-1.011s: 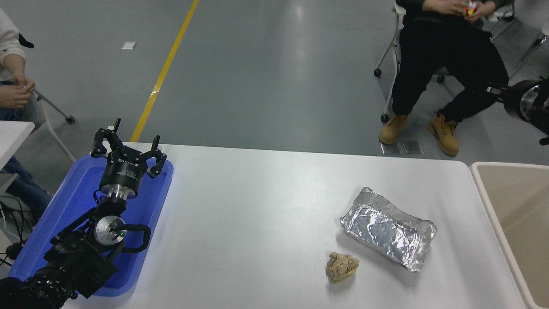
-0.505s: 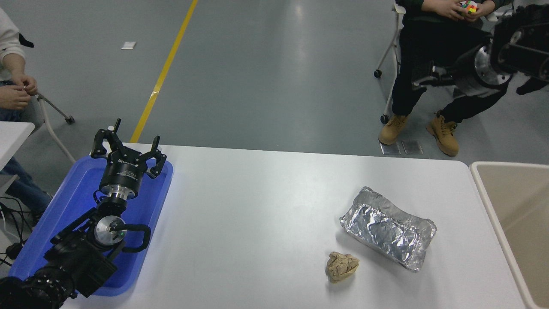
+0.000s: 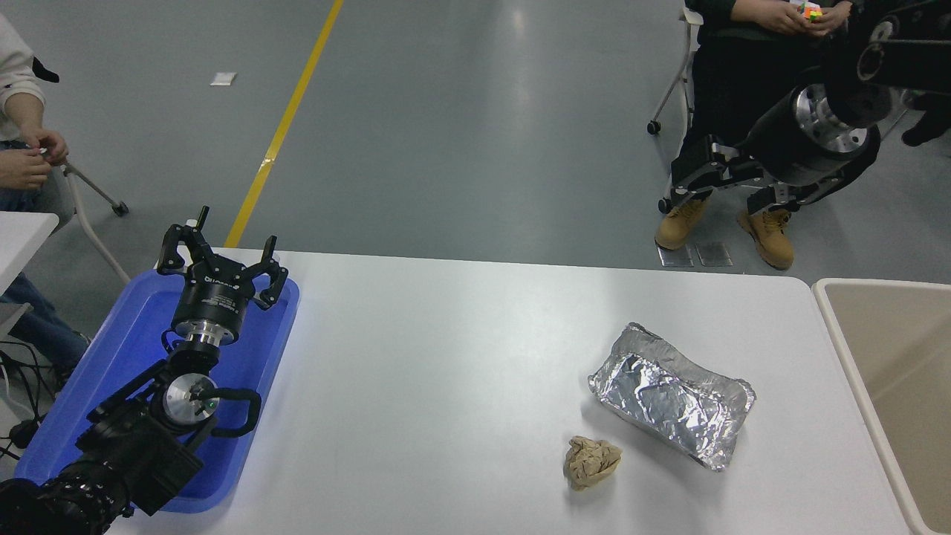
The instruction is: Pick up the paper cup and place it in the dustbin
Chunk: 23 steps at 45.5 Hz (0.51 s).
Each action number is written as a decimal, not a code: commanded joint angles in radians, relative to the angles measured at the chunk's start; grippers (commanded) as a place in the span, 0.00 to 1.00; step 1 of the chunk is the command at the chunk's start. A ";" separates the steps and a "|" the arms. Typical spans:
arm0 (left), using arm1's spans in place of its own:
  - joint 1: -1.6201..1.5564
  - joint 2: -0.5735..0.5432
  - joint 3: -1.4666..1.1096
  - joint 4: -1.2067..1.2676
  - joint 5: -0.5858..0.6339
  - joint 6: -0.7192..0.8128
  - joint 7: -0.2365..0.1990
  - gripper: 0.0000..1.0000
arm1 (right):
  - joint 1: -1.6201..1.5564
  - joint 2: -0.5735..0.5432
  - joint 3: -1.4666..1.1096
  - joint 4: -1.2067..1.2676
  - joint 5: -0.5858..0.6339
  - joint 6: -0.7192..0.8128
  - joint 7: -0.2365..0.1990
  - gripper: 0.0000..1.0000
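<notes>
**Right gripper open in the air, dustbin down to its side**

Head view: The right gripper [image 3: 717,199] hangs in the air past the far edge of the white table [image 3: 446,357]. Its 2 fingers are spread apart and there is nothing between them. Behind it is a seated person [image 3: 743,82] in dark clothes and 2 tan boots [image 3: 680,223].

The dustbin [image 3: 832,327] is beige. It is lower in the picture than the right gripper and off to its right, closer to the camera. It stands right beside the table's right end. Only part of it shows, since the picture's edge cuts it off.

The silver foil tray [image 3: 672,394] lies on the table, closer to the camera than the right gripper and nearly straight below it in the picture. The crumpled brown paper ball [image 3: 591,462] lies closer still, near the foil tray and a bit to the left. The 2 are not touching.

The left gripper [image 3: 219,256] is far to the left of the right one, at the table's left end. Its fingers are spread wide and hold nothing. It sits over the blue tray [image 3: 126,327].

Another person [image 3: 22,148] sits at the picture's left edge, beyond the left gripper.
</notes>
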 commanded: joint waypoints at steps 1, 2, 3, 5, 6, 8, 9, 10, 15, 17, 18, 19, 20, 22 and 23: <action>-0.001 0.000 0.000 0.000 0.001 0.000 0.000 1.00 | 0.037 0.022 0.004 0.060 -0.001 0.023 0.000 1.00; 0.000 0.000 0.000 0.000 -0.001 0.000 0.000 1.00 | 0.037 0.023 0.002 0.063 -0.001 0.025 0.000 1.00; -0.001 0.000 0.000 0.000 0.001 0.000 0.000 1.00 | 0.037 0.023 0.004 0.066 -0.001 0.023 0.000 1.00; 0.000 0.000 0.000 0.000 -0.001 0.000 0.000 1.00 | 0.039 0.023 0.002 0.073 -0.001 0.025 0.000 1.00; 0.000 0.000 0.000 0.000 -0.001 0.000 0.000 1.00 | 0.040 0.023 0.004 0.076 -0.001 0.025 0.000 1.00; 0.000 0.000 0.000 0.000 -0.001 0.000 0.000 1.00 | 0.040 0.023 0.004 0.083 -0.001 0.025 0.000 1.00; 0.000 0.000 0.000 0.000 0.001 0.000 0.000 1.00 | 0.040 0.023 0.004 0.084 -0.001 0.025 0.000 1.00; 0.000 0.000 0.000 0.000 0.001 0.000 0.000 1.00 | 0.040 0.025 0.004 0.084 -0.001 0.023 0.000 1.00; -0.001 0.000 0.000 0.000 0.001 0.000 0.000 1.00 | 0.031 0.026 0.004 0.084 -0.001 0.020 0.000 1.00; 0.000 0.000 0.000 0.000 0.001 0.000 0.000 1.00 | 0.030 0.031 0.004 0.084 -0.001 0.020 0.000 1.00; 0.000 0.000 0.000 0.000 -0.001 0.000 0.000 1.00 | 0.030 0.032 0.004 0.084 -0.001 0.020 0.000 1.00; 0.000 0.000 0.000 0.000 -0.001 0.000 0.000 1.00 | 0.030 0.032 0.004 0.084 -0.001 0.020 0.000 1.00; 0.000 0.000 0.000 0.000 0.001 0.000 0.000 1.00 | 0.028 0.032 0.004 0.084 -0.001 0.020 0.000 1.00; 0.000 0.000 0.000 0.000 -0.001 0.000 0.000 1.00 | 0.027 0.032 0.002 0.083 -0.001 0.020 0.000 1.00; 0.000 0.000 0.000 0.000 0.001 0.000 0.000 1.00 | 0.027 0.032 0.002 0.081 0.000 0.020 0.000 1.00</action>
